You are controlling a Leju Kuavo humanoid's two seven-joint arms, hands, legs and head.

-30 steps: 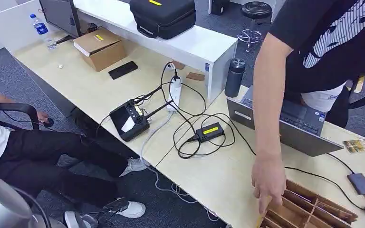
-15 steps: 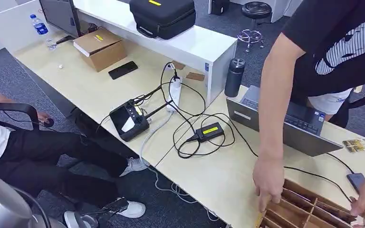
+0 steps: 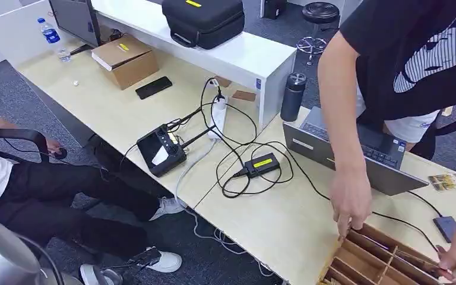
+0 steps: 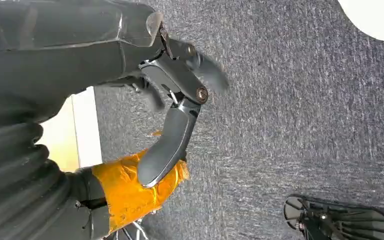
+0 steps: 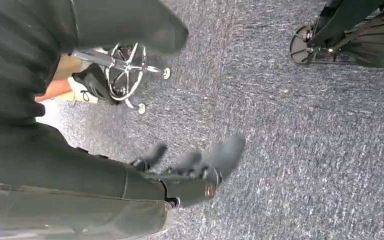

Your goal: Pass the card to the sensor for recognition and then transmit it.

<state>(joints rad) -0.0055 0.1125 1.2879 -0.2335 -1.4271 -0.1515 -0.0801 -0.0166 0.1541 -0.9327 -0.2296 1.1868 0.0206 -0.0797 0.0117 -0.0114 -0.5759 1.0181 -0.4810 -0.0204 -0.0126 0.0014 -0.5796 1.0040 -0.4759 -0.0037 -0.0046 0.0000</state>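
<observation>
Person's arm (image 3: 339,119) and hand (image 3: 351,202) reaching over the wooden divider tray (image 3: 386,258), laptop (image 3: 356,155) just behind, tangled cables (image 3: 243,160) mid-desk, bare desk (image 3: 273,222) surface between cables and tray.

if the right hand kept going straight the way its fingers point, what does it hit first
Most likely the grey carpet: the right hand holds nothing and nothing lies between its fingers and the floor, though depth is unclear.

The counter (image 3: 124,113) looks like smooth, pale wood laminate; the divided tray (image 3: 380,261) on it is bare brown wood or card — hard to tell. The box (image 3: 124,60) is matt cardboard. The floor (image 4: 305,125) is rough grey carpet — the left hand (image 4: 180,95) dark, slightly glossy plastic.
</observation>
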